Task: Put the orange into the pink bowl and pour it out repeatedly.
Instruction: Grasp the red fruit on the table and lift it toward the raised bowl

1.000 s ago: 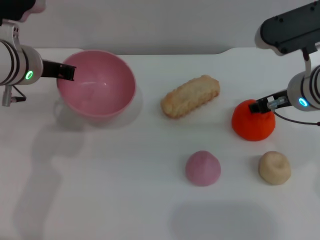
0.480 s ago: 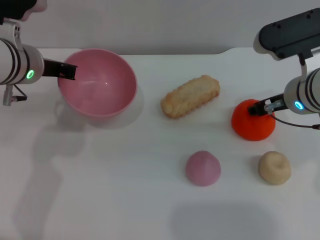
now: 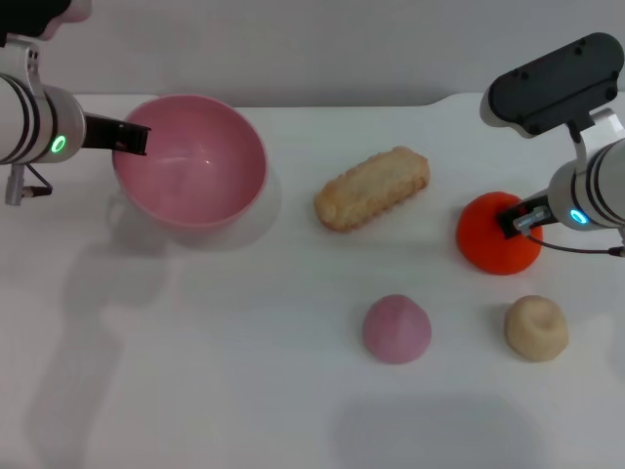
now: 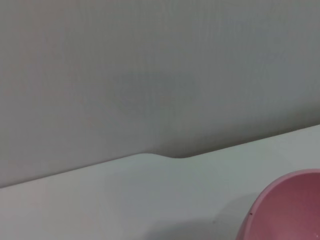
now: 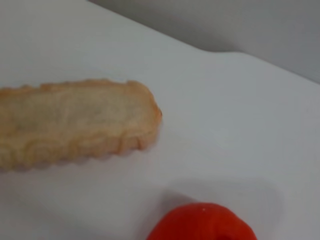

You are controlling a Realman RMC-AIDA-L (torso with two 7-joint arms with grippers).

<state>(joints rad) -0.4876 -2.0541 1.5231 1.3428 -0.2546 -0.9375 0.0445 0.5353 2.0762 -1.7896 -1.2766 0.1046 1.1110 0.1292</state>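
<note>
The pink bowl [image 3: 227, 186] is held up over the far left of the white table; its edge also shows in the left wrist view [image 4: 292, 210]. My left gripper [image 3: 132, 140] is shut on the bowl's left rim. The bowl is empty. The orange [image 3: 488, 246] rests on the table at the right, and its top shows in the right wrist view [image 5: 202, 225]. My right gripper [image 3: 516, 219] comes in from the right and is closing on the orange's top right side.
A long beige biscuit-like toy [image 3: 372, 188] lies between bowl and orange, also in the right wrist view [image 5: 70, 120]. A small pink dome lump [image 3: 396, 328] and a beige round lump [image 3: 536, 327] sit nearer the front. A grey wall runs behind the table.
My right gripper has shifted slightly right and down on the orange, and the orange has moved a little right with it. The bowl has not shifted in the left gripper.
</note>
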